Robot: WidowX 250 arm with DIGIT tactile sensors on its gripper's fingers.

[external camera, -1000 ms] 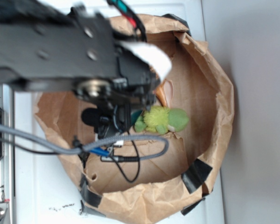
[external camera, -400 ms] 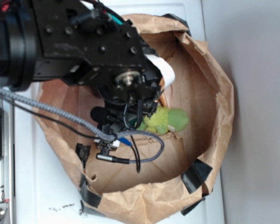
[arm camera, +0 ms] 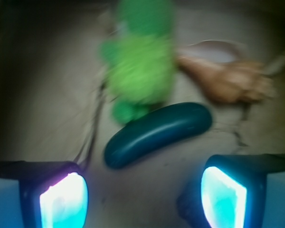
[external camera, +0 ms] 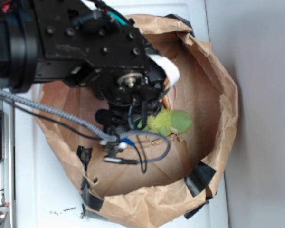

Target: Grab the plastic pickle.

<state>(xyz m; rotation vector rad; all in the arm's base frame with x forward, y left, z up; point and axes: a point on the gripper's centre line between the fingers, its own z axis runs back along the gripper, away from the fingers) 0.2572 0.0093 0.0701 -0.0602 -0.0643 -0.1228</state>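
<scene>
The smooth, glossy dark green plastic pickle (arm camera: 157,134) lies on the brown paper floor of the wide, crumpled brown paper bag (external camera: 218,118) with patches of black tape on its rim. In the wrist view the pickle is a little curved, like a small cucumber, with two rounded ends, and a soft light reflects along its upper side. It lies slanted, the right end higher in the picture than the left end.

Taking the pickle as landmark: the fuzzy yellow-green plush toy (arm camera: 141,61) is just behind it, and seems to touch its upper edge near the left end, but the picture is blurred and I cannot be sure. The pale brown seashell (arm camera: 228,76) is behind the right end of the pickle, a little apart from it.

The black gripper (arm camera: 143,194) hangs above the bag floor on the near side of the pickle. Its two fingers (arm camera: 64,199), which glow blue and violet, stand wide apart and hold nothing. The pickle is ahead of the gap between them and does not touch either.

In the exterior view the black robot arm (external camera: 76,42) with its grey cables covers the middle of the bag, so the pickle is hidden there; the plush toy and part of the seashell show beside the arm.
</scene>
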